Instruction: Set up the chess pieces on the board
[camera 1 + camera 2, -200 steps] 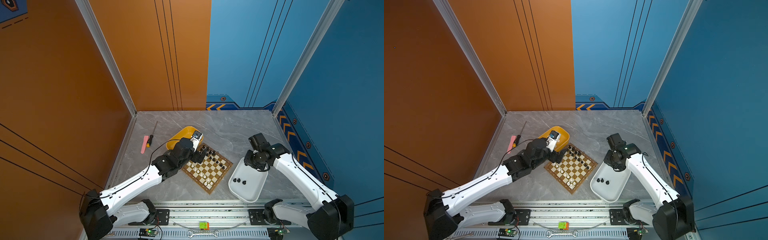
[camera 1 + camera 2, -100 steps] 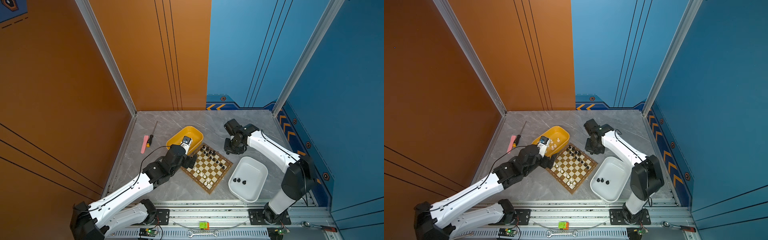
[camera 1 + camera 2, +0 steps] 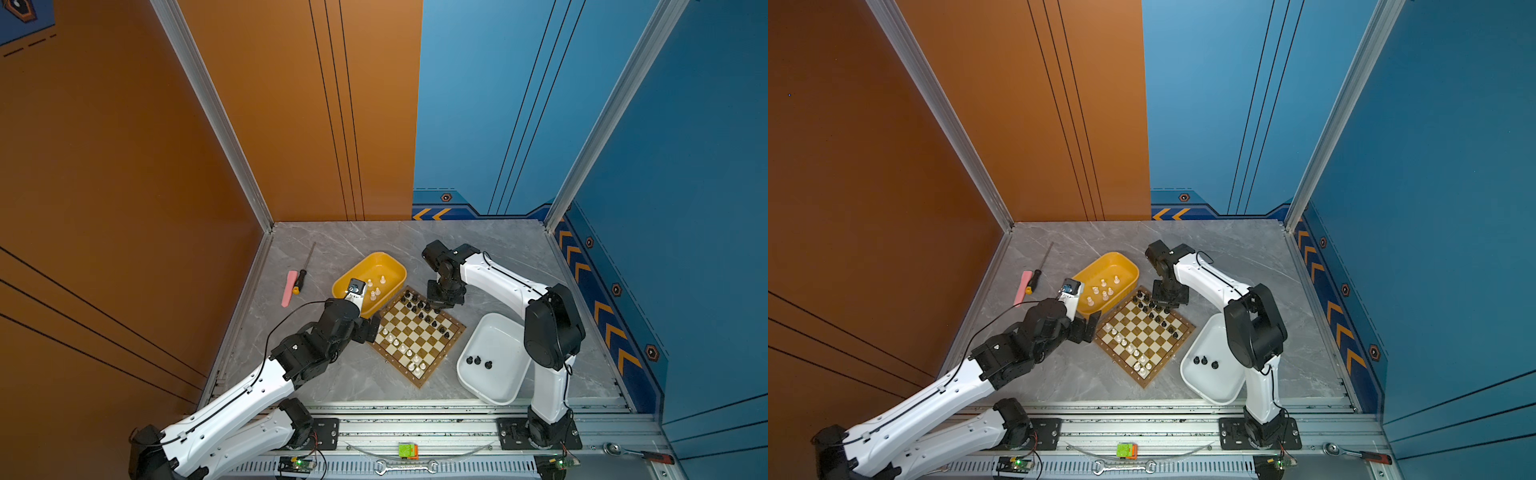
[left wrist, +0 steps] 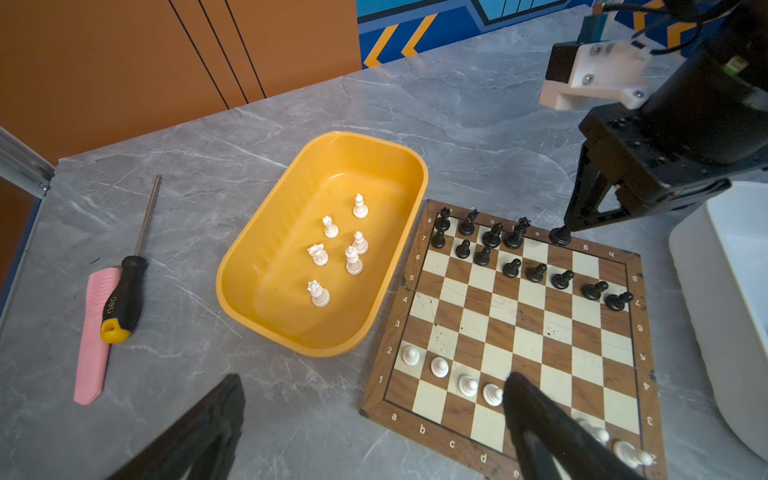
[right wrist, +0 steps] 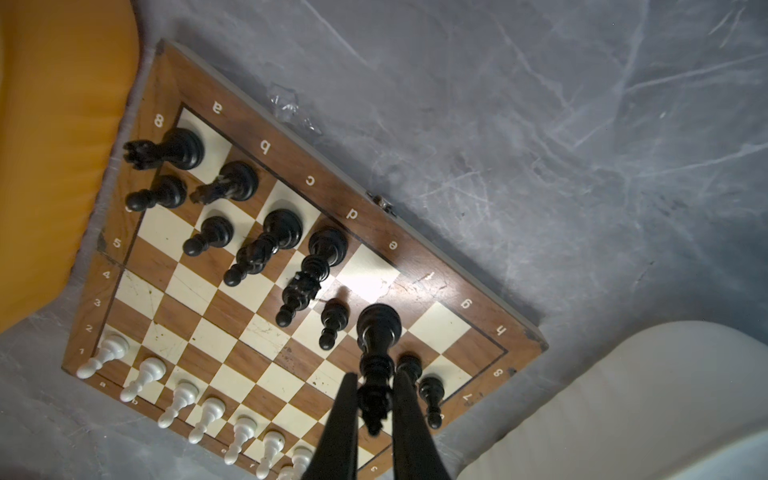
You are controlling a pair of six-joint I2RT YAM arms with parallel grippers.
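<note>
The board [image 3: 419, 338] [image 3: 1144, 337] lies on the grey table between two trays. Black chess pieces [image 3: 424, 309] [image 4: 536, 272] fill much of its far rows, and white pawns [image 3: 401, 345] [image 4: 440, 368] line a near row. My right gripper [image 3: 436, 305] [image 5: 376, 390] is shut on a tall black piece [image 5: 377, 332] [image 4: 560, 237], which stands upright at the far row near the f file. My left gripper [image 3: 370, 328] [image 4: 374, 380] hangs open and empty at the board's left corner. Several white pieces [image 4: 332, 249] stand in the yellow tray [image 3: 388, 266] [image 4: 266, 232].
A white tray [image 3: 498, 382] [image 3: 1217, 388] with three black pieces [image 3: 478, 360] sits right of the board, under the right arm. A screwdriver [image 3: 301, 276] and a pink tool [image 3: 289, 289] lie near the left wall. The orange and blue walls close in the back and sides.
My right arm swung from over the white tray to the board's far edge, carrying the black piece. My left gripper drew back from the board's far corner to its left corner, still open.
</note>
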